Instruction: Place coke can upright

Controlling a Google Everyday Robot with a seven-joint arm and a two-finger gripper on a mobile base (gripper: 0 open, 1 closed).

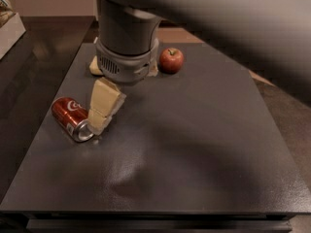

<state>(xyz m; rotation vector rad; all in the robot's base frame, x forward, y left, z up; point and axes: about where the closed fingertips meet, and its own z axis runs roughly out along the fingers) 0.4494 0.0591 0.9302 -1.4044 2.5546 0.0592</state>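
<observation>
The coke can (pixel 71 118), red with white script and a silver end, lies on its side at the left of the dark table (pixel 194 144), its silver end facing the front. My gripper (pixel 99 115) hangs from the grey wrist above and is still well above the table, its cream fingers (pixel 103 103) higher than the can and only overlapping its silver end in the view. The can lies on the table, not lifted.
A red apple (pixel 171 60) with a stem stands at the back of the table. A pale yellowish object (pixel 95 67) lies at the back left, partly hidden by my wrist. A box (pixel 9 25) stands off the table at far left.
</observation>
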